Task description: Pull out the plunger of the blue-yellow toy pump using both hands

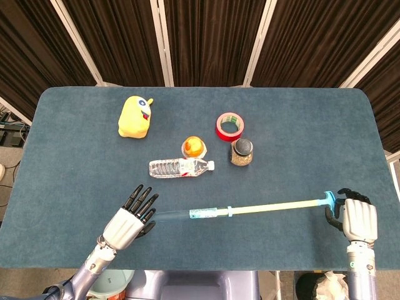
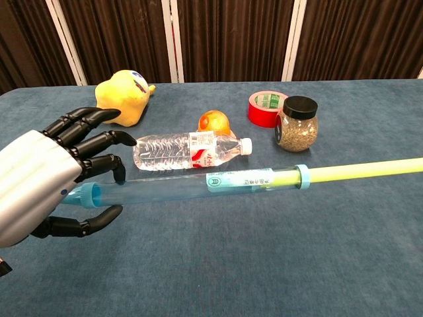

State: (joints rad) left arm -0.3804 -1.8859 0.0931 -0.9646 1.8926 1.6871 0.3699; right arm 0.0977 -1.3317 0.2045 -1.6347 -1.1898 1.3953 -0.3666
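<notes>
A table covered in dark blue cloth (image 1: 75,156) was seen, backed by dark brown curtains (image 1: 206,37) with pale vertical rails.

Beyond the left hand (image 1: 125,224), a clear plastic water bottle (image 1: 180,167) lay on its side (whether anything was in it could not be told), with an orange ball-shaped toy (image 1: 194,147) just behind it. Further toward the right hand's side, a dark-lidded glass jar (image 1: 242,152) holding brownish grains stood upright, a red tape roll (image 1: 229,126) just beyond it. A yellow toy figure (image 1: 135,116) lay well beyond the left hand.

The toy pump (image 2: 192,185) was held between the two hands, just above the cloth. Its clear blue barrel, ringed by a blue collar and bearing a pale label, was pinched at its nozzle end between the thumb and a finger of the left hand (image 2: 46,185), the other fingers being spread. The yellow plunger (image 1: 275,205) was drawn far out of the barrel, and its blue handle (image 1: 329,200) was gripped by the curled fingers of the right hand (image 1: 357,219).
</notes>
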